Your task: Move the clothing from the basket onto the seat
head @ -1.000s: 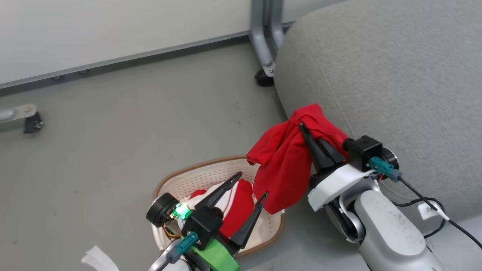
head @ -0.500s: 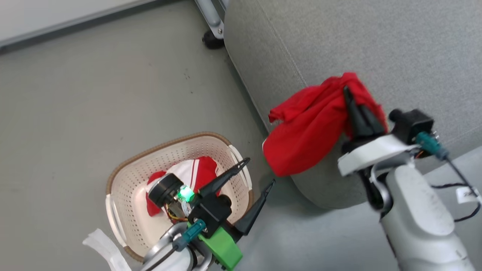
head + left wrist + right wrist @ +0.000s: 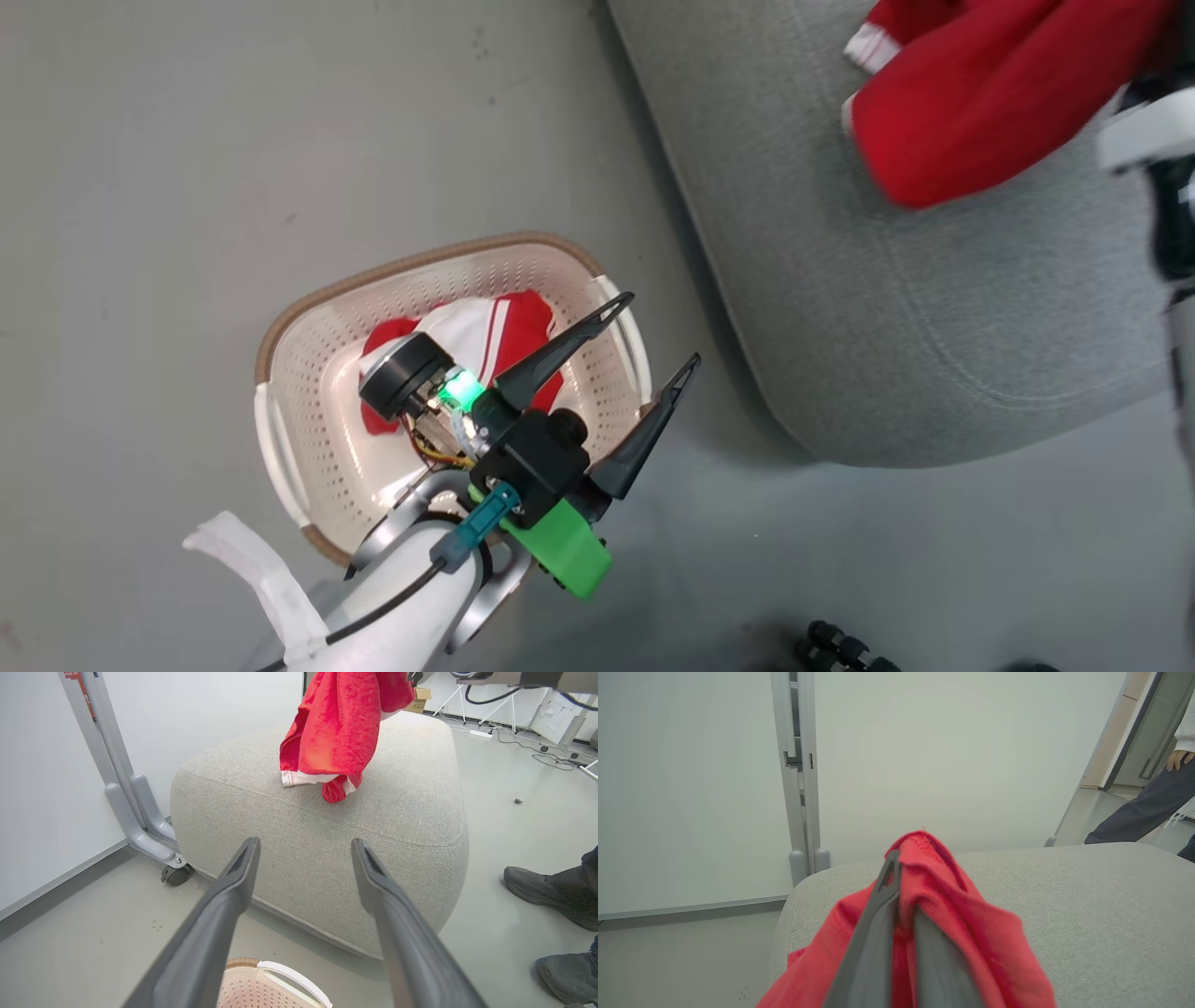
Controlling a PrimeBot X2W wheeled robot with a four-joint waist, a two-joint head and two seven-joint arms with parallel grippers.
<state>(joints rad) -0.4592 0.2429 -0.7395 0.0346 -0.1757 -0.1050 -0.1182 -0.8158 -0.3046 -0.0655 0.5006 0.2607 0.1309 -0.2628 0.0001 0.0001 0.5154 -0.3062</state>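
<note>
A red garment [image 3: 980, 121] hangs over the grey seat [image 3: 934, 327], its white-trimmed hem just above the cushion top. My right gripper [image 3: 903, 877] is shut on this garment [image 3: 971, 933], whose fabric wraps both fingers. A second red-and-white garment [image 3: 485, 327] lies in the cream basket [image 3: 280, 317] on the floor beside the seat. Above the basket's right side, my left gripper [image 3: 663, 327] is open with nothing between its fingers. In the left wrist view, the left gripper [image 3: 306, 841] faces the seat [image 3: 327, 858] and the hanging garment [image 3: 336, 728].
A grey metal frame leg on a caster [image 3: 175, 875] stands against the white wall behind the seat. A person's dark shoes [image 3: 551, 896] are on the floor to the seat's right. Cables [image 3: 523, 737] lie farther back.
My right gripper has carried the red garment from the seat's side up over its top. The head camera has turned, shifting the whole picture. The left gripper remains open above the basket.
</note>
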